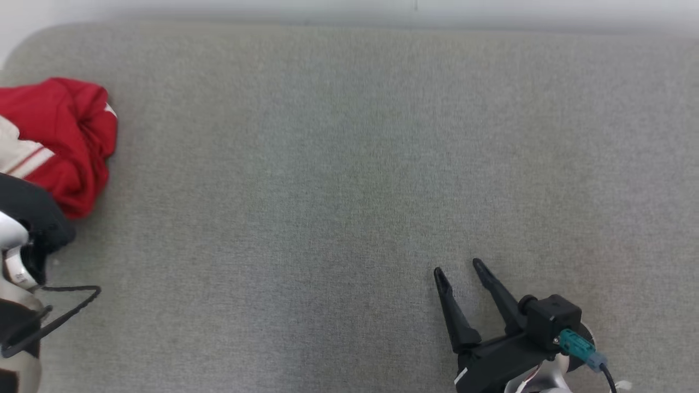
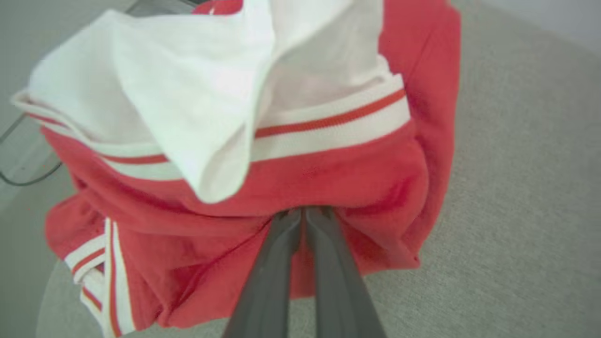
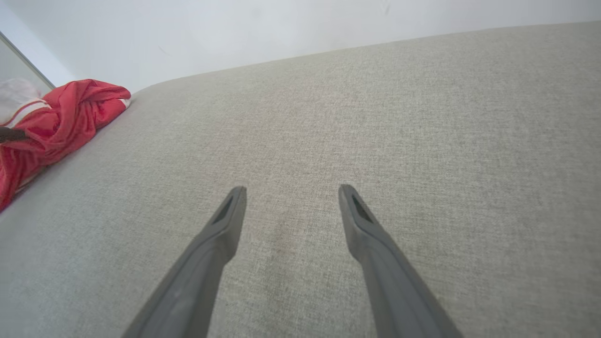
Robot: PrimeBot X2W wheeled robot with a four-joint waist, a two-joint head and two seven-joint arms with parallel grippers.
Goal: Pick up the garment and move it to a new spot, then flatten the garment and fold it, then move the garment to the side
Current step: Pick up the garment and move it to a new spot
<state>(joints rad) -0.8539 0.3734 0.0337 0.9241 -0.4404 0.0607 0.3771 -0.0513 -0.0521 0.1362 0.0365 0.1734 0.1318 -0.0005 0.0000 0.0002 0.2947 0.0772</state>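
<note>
The left gripper (image 2: 304, 212) is closed. Its two long dark fingers (image 2: 272, 272) press side by side, and their tips are sunk into a fold of the crumpled red fabric garment (image 2: 338, 183), which they pinch. Just past the tips a white ribbed band with a thin red stripe runs across the heap. Farther out, a white lining flops over that band. Left of the fingers in the left wrist view, a second striped white edge lies low in the bunch. The garment rests on a flat grey woven fabric surface (image 2: 516, 197), which is bare to the right of the fingers.

In the head view the garment (image 1: 71, 136) lies at the far left of the surface (image 1: 349, 164), just ahead of the left arm's dark wrist casing (image 1: 33, 213). A black cable (image 1: 65, 305) loops behind the casing.

The right gripper (image 1: 458, 267) is spread wide and holds nothing. Its fingers point across bare surface, well apart from the garment. In the right wrist view, the garment (image 3: 61, 117) sits far off to the upper left of the right gripper (image 3: 292, 190), near the surface's rounded edge and below a pale wall (image 3: 281, 28).
</note>
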